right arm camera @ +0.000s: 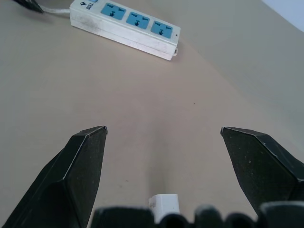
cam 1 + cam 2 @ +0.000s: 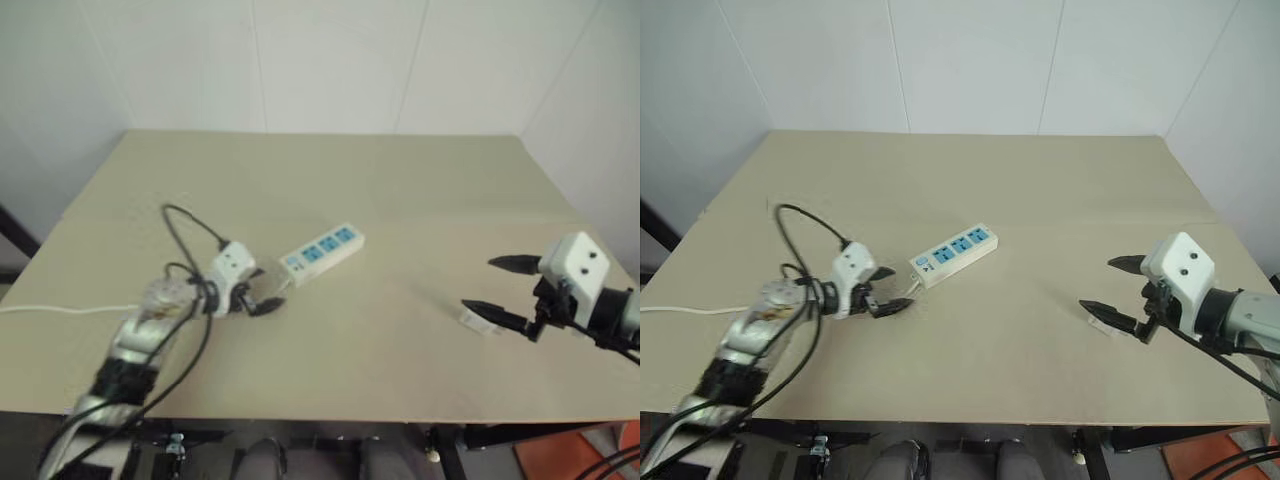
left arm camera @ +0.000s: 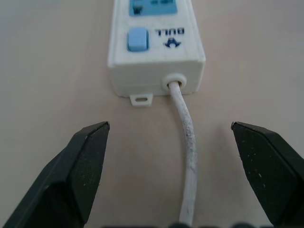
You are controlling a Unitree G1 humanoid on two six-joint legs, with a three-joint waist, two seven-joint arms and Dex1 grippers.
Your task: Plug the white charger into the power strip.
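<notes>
While the power strip [image 2: 955, 255] is lying mid-table, the left gripper [image 2: 887, 290] is straddling its cord end with jaws wide, likely to steady it, and the right gripper [image 2: 1110, 285] is hovering, jaws spread, over the white charger [image 2: 472, 320] near the table's right edge.

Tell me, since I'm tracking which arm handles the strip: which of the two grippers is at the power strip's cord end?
The left gripper. Its open fingers straddle the white cord by the power strip; the right gripper hangs over the white charger.

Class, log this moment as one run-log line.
left end effector: open, at cord end of power strip | right end effector: open, over white charger | charger: unplugged, on table
</notes>
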